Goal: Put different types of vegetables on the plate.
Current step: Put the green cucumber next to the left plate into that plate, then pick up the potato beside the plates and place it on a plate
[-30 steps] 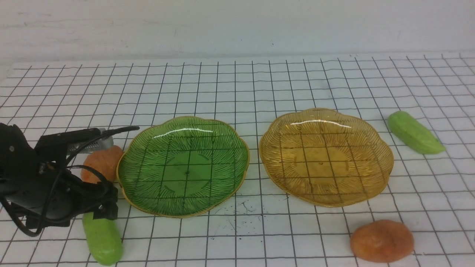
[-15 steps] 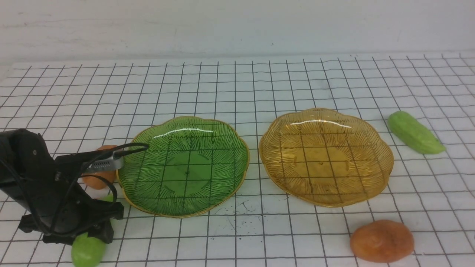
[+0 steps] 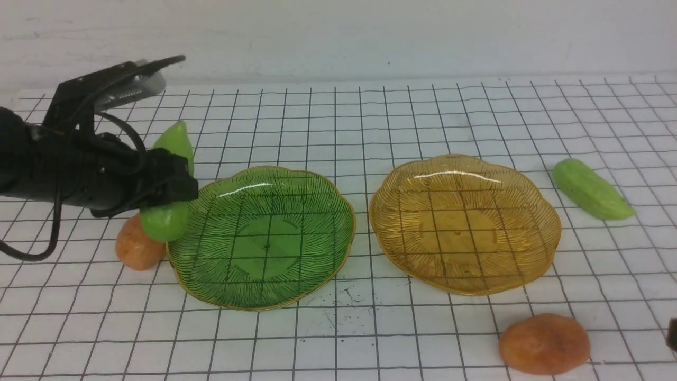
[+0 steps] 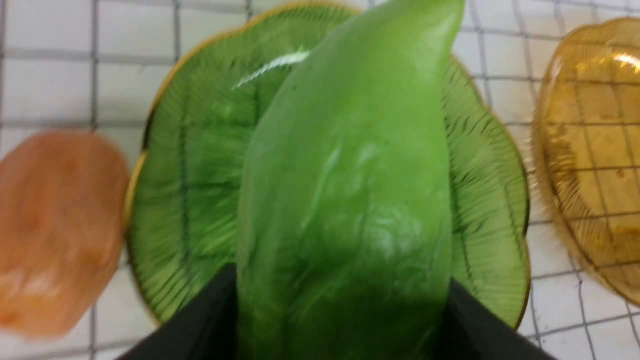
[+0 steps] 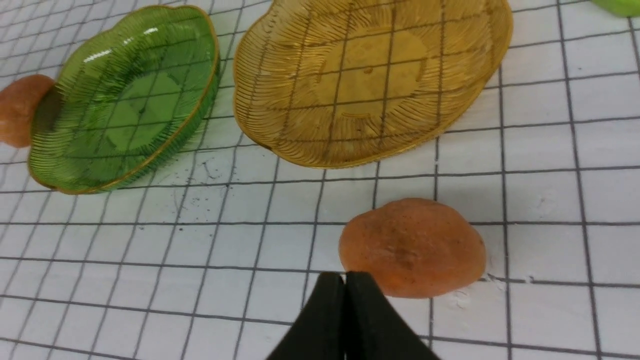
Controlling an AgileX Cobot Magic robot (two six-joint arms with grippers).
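Left hand [image 3: 170, 182] aloft, arm level, gripping green vegetable [image 3: 165, 222]; right hand [image 5: 345, 282] raised, closed, empty.

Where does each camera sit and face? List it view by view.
Front: between the arms, facing forward over the green plate and amber plate; left arm shows.
Left wrist: on that arm, looking down the held cucumber; left fingers show.
Right wrist: on that arm, facing a potato; shut right fingers show.
Shared: all three see the green plate.
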